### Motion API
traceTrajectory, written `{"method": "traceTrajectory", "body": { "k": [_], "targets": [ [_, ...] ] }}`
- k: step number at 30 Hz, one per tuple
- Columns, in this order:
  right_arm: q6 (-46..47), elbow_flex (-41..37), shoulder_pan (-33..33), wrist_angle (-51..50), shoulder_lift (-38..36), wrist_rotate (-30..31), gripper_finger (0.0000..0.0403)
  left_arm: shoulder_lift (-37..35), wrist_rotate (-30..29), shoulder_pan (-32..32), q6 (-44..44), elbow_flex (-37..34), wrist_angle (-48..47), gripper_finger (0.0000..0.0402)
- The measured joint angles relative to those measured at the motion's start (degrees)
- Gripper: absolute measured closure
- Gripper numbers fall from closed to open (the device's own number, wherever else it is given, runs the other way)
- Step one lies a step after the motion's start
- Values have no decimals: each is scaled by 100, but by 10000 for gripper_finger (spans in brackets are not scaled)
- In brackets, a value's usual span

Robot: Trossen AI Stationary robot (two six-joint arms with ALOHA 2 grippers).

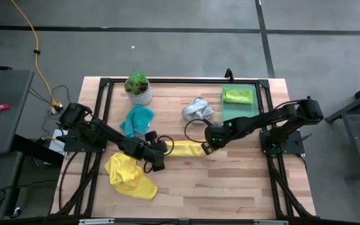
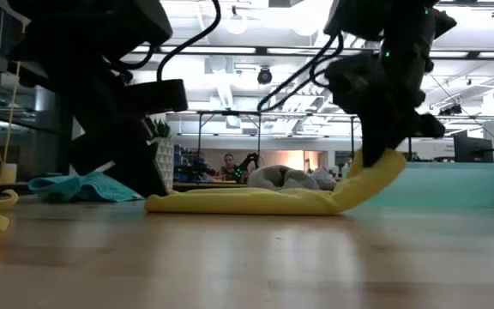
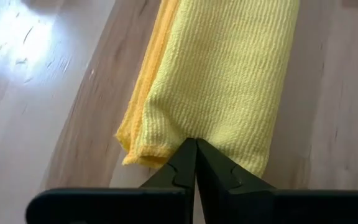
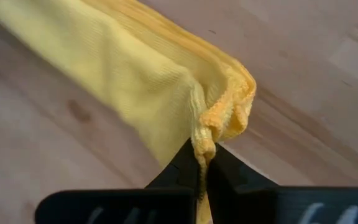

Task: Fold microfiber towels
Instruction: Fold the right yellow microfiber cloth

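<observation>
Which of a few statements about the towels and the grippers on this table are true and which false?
1. Both grippers are shut on the folded yellow microfiber towel. True: left gripper at one end, right gripper at the other.
2. The right end of that towel is lifted off the wooden table. True.
3. The lime green microfiber towel lies crumpled near the left arm. False: it sits on the green plastic tray.
4. The teal microfiber towel is in the tray. False: it lies on the table near the small potted plant.
</observation>
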Motion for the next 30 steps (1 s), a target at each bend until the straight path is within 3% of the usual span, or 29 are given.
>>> {"method": "traceTrajectory", "body": {
  "k": [8, 17, 30],
  "targets": [
    [268, 2, -25, 691, -321, -346, 403, 90, 7, 3, 11, -2, 145, 401],
    [456, 4, -25, 2534, -258, -338, 403, 105, 40, 4, 46, -11, 221, 401],
    [625, 7, -27, 4053, 673, -234, 403, 106, -25, 14, 197, -22, 412, 401]
  ]
}}
